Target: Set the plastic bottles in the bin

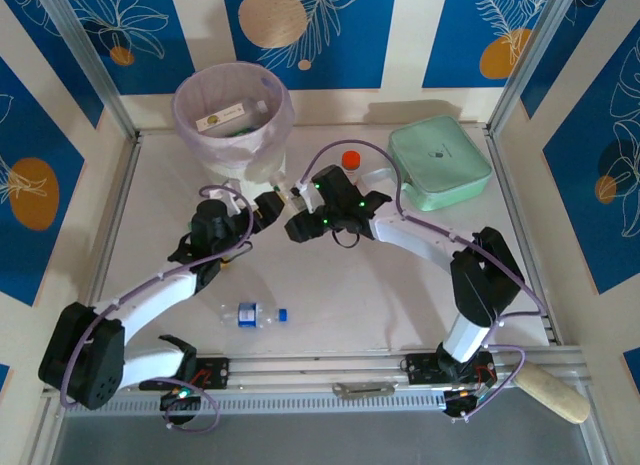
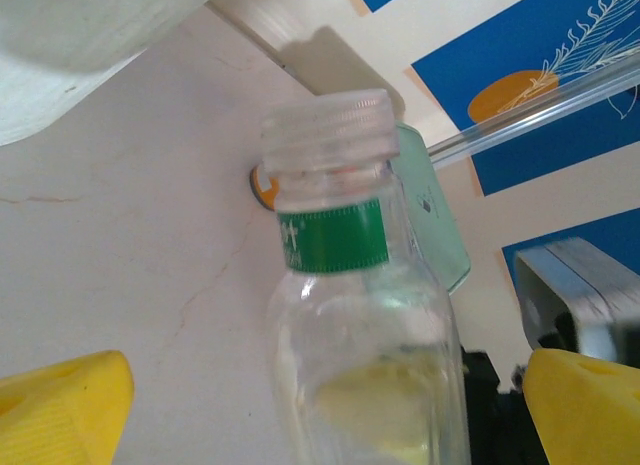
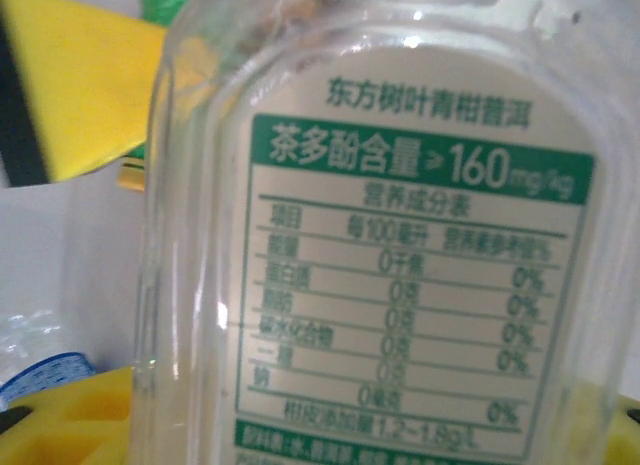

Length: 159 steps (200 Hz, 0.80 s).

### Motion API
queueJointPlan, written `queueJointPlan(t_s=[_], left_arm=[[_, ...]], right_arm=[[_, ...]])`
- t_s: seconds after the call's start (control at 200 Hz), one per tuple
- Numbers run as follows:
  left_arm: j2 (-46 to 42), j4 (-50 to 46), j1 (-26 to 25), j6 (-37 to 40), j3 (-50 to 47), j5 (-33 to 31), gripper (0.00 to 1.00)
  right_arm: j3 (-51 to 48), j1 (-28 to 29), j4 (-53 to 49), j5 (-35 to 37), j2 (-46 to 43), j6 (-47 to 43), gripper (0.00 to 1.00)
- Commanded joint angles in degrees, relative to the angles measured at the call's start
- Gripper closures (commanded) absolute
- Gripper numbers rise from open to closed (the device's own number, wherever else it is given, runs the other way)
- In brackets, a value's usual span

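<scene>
Top view, left to right:
- Your left gripper (image 1: pixel 265 210) is at frame centre, just below the bin (image 1: pixel 225 163), with its jaws wide apart.
- In the left wrist view its yellow fingers (image 2: pixel 60 405) sit in the two lower corners. The clear bottle (image 2: pixel 365 365) is between them, cap toward the top of the frame, with a green neck band. I see no contact on either side.
- The bin is upper left of centre, pink liner on, with at least one bottle in the bin (image 1: pixel 222 117).
- The blue-cap bottle (image 1: pixel 255 313) lies on its side on the table (image 1: pixel 350 295), lower centre, well apart from both grippers.
- Your right gripper (image 1: pixel 300 207) faces the left one, just right of it. In the right wrist view the clear bottle's label fills the frame, with yellow pads (image 3: pixel 90 85) on either side of it, so the gripper is clamped on the clear bottle.
- The orange bottle (image 1: pixel 350 160) stands just above the right gripper.
- The mint case (image 1: pixel 440 163) is upper right.
</scene>
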Motion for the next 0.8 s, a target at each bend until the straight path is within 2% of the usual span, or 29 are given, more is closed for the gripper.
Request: queueJointPlan(t_s=[0.0, 0.175, 0.79], left_arm=[[0.5, 3.1, -0.6, -0.4, 1.9, -1.0, 0.0], [0.1, 2.2, -0.6, 0.2, 1.7, -1.2, 0.02], [0.9, 6.1, -0.9, -1.8, 0.5, 1.2, 0.22]], right_arm=[[-0.7, 1.5, 1.7, -3.0, -2.7, 1.0, 0.47], [-0.7, 2.9, 2.2, -4.4, -3.0, 1.0, 0.47], [0.8, 4.6, 4.6, -5.0, -1.4, 1.3, 0.47]])
